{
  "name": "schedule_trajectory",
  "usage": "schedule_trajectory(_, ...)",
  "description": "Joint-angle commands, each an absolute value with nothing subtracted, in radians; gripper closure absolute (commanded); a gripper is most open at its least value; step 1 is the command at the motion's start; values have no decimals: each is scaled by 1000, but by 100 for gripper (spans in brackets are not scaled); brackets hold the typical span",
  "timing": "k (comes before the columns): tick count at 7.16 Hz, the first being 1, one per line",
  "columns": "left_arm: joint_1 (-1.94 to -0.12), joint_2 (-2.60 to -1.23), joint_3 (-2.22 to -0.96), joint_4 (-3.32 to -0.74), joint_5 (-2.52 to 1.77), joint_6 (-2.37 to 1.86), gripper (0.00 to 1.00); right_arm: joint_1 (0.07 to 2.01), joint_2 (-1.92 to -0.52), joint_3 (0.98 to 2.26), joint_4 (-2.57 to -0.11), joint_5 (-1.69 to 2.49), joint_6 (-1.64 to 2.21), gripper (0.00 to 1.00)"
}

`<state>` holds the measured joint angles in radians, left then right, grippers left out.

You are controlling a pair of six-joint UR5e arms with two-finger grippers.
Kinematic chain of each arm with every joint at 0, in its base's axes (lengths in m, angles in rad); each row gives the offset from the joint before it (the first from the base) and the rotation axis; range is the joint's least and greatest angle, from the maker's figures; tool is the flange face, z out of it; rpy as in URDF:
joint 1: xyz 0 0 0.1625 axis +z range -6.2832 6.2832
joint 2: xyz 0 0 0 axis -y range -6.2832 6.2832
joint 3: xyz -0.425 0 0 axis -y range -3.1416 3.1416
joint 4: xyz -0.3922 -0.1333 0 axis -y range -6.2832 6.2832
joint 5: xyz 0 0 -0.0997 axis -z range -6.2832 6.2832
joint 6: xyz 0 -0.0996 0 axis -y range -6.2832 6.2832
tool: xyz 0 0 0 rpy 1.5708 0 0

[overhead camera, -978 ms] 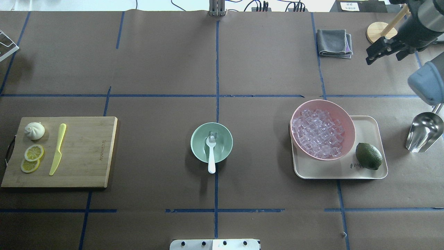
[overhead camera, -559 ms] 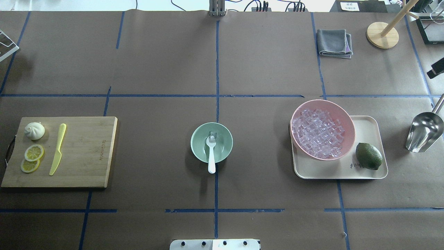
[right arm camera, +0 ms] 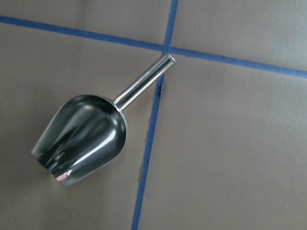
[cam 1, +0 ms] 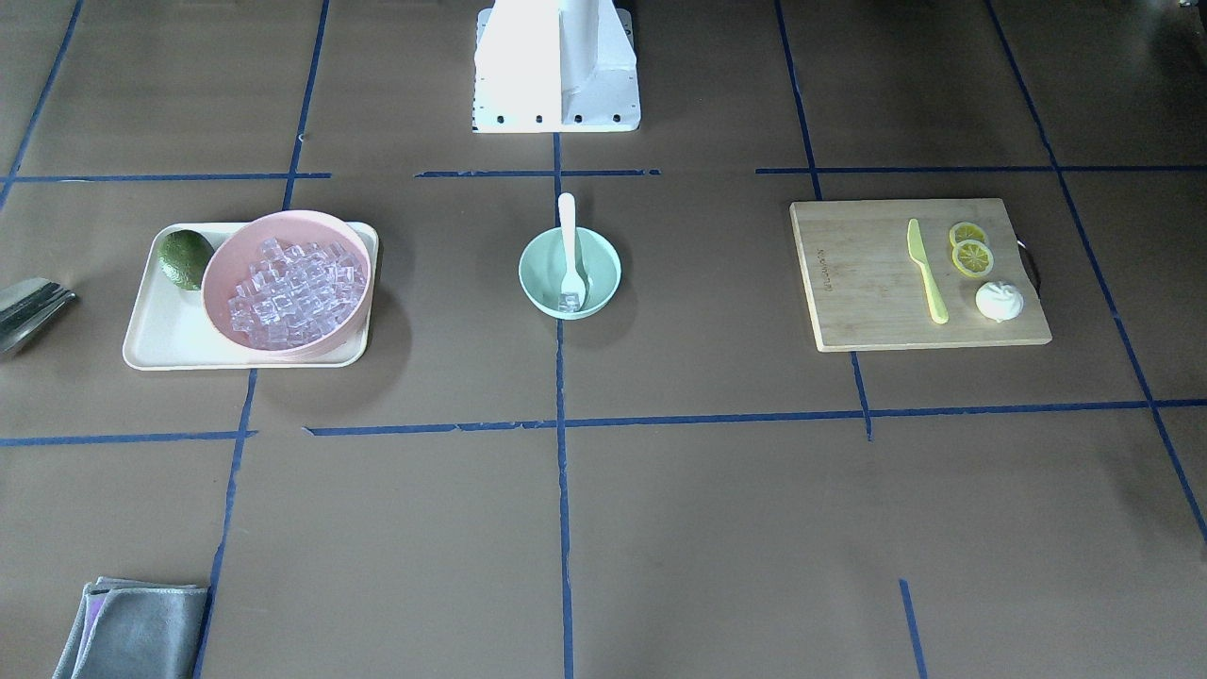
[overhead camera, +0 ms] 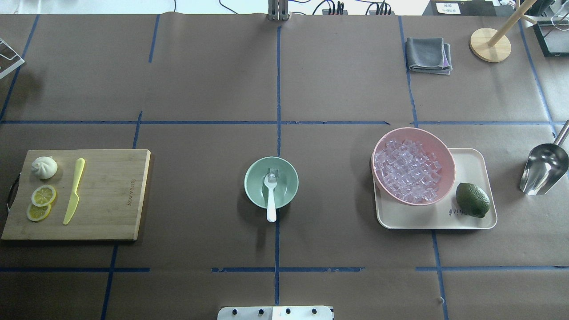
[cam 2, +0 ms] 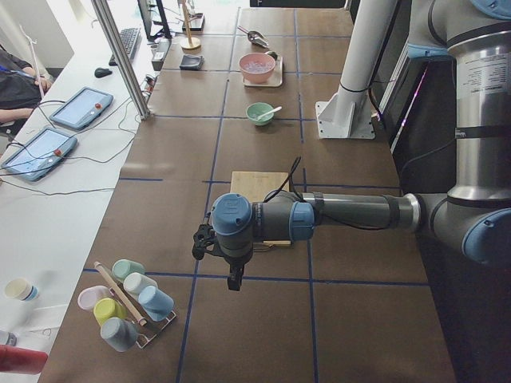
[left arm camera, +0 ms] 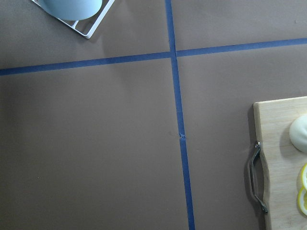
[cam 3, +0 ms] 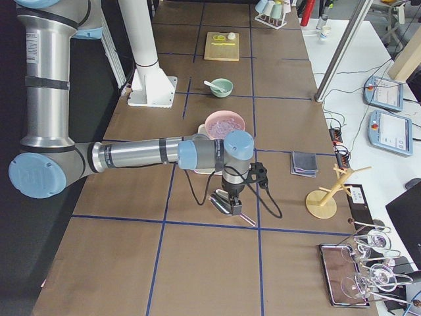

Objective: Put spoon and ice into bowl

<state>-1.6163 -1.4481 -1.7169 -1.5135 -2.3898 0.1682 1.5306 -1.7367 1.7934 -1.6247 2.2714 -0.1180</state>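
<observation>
The mint-green bowl (overhead camera: 251, 178) stands at the table's middle, also in the front-facing view (cam 1: 537, 273). The white spoon (overhead camera: 270, 200) lies with its scoop inside the bowl and its handle over the near rim. One clear ice cube (overhead camera: 272, 172) sits in the bowl at the spoon's tip. Neither arm shows in the overhead view. My left gripper (cam 2: 233, 279) hangs far off, past the cutting board. My right gripper (cam 3: 231, 196) hangs over the metal scoop (cam 3: 223, 204). I cannot tell whether either is open or shut.
A pink bowl (overhead camera: 446, 155) full of ice cubes stands on a cream tray (overhead camera: 471, 160) with a lime (overhead camera: 472, 200). The metal scoop (overhead camera: 544, 169) lies at the right edge. A cutting board (overhead camera: 111, 195) holds a yellow-green knife, lemon slices and a bun. A grey cloth (overhead camera: 429, 54) lies at the back right.
My right arm has drawn out of the overhead view past its right edge. The bowl, spoon and ice have not moved.
</observation>
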Motion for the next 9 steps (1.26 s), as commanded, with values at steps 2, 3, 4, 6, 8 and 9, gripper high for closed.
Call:
schedule_trajectory(2, -1617, -1434, -1724, -1517, -2391, 170, 0, 1540, -1770, 1795, -1598, 2335, -110, 0)
schedule_trajectory(3, -1617, -1430, -1724, -1520, -2391, 170, 0, 1540, -1770, 1795, -1597, 2335, -110, 0)
schedule_trajectory(4, -1615, -1430, -1724, -1519, -2390, 170, 0, 1540, -1770, 1793, -1595, 2335, -110, 0)
schedule_trajectory(6, -1615, -1428, -1720, -1519, -2390, 169, 0, 1540, -1769, 1792, -1595, 2335, -110, 0)
schedule_trajectory(8, -1615, -1428, -1717, -1519, -2390, 169, 0, 1540, -1769, 1792, -1595, 2336, -110, 0)
schedule_trajectory(9, -1615, -1428, -1717, -1520, -2390, 170, 0, 1540, -1769, 1790, -1595, 2336, -110, 0)
